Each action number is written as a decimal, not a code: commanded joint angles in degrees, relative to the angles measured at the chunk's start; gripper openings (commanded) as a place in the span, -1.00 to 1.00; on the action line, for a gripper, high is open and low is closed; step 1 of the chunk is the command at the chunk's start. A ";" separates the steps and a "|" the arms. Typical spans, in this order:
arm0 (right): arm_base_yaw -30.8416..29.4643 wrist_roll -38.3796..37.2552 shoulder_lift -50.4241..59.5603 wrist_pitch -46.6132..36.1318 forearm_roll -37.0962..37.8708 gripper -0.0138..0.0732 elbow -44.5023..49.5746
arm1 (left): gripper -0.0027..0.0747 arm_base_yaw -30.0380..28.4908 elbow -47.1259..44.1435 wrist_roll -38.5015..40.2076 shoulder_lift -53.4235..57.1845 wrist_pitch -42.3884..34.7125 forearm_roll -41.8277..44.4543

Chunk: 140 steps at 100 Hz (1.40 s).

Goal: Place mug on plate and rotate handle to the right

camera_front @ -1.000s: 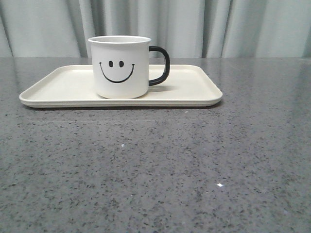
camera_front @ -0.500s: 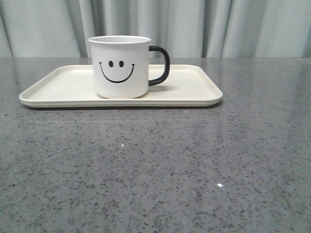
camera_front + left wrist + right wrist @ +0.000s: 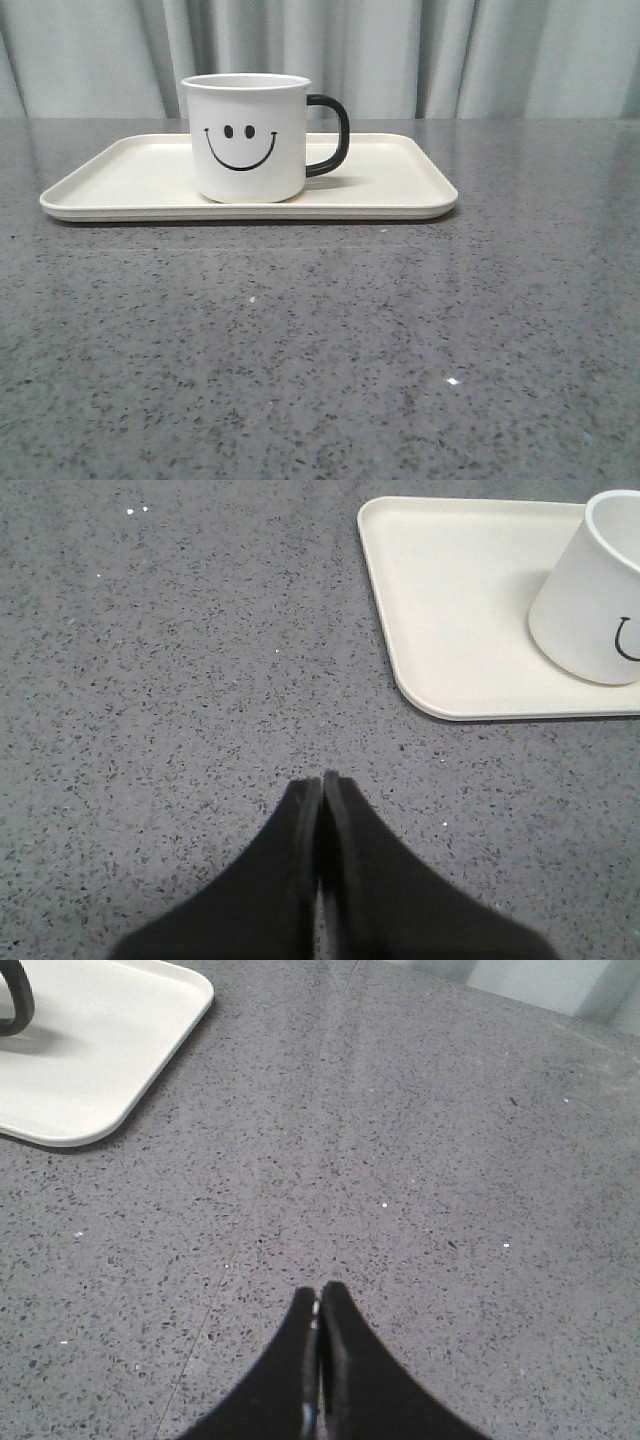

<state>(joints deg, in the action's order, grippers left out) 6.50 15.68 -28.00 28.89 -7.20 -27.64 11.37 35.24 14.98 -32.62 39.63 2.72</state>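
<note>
Grey speckled stone makes the counter (image 3: 320, 340), and behind its far edge hangs a pale pleated curtain (image 3: 480, 55). On the left, the left gripper (image 3: 321, 780) is above bare counter, near the plate's left end but not touching it; its two black fingers are pressed together tip to tip and nothing is between them. The plate (image 3: 130, 175), cream-coloured and rectangular with a low rim, lies flat on the counter close to the far edge, a little left of the middle. The mug (image 3: 248, 138) stands upright on the plate, about at the plate's middle and apart from its rim on every side. Its white body shows the black smiling face toward the front camera. The handle (image 3: 335, 135) is black and points to the right, along the long side of the plate. In the right wrist view only a small part of the handle and the right corner of the plate can be seen. On the right, the right gripper (image 3: 318, 1292) is above bare counter, apart from the plate's right end, with its fingers also closed on each other and holding nothing.
</note>
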 commanded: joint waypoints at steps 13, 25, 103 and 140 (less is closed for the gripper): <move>-0.53 -0.10 -0.07 -4.63 -0.15 -0.83 -1.40 | -0.98 -0.15 1.68 0.53 -0.01 -3.68 -0.27; -0.53 -0.10 -0.07 -4.63 -0.15 -0.83 -1.40 | -0.98 -0.15 1.68 0.53 -0.01 -3.68 -0.27; -0.53 -0.10 -0.07 -4.63 -0.15 -0.83 -1.40 | -0.98 -0.15 -4.69 -6.11 4.18 -20.51 -1.10; -0.53 -0.10 -0.07 -4.63 -0.15 -0.83 -1.40 | -0.98 -3.96 -20.99 -10.75 16.37 -35.25 -3.46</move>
<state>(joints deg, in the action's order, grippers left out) 6.50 15.68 -28.00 28.89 -7.20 -27.55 9.27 15.49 4.45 -18.11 10.68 0.00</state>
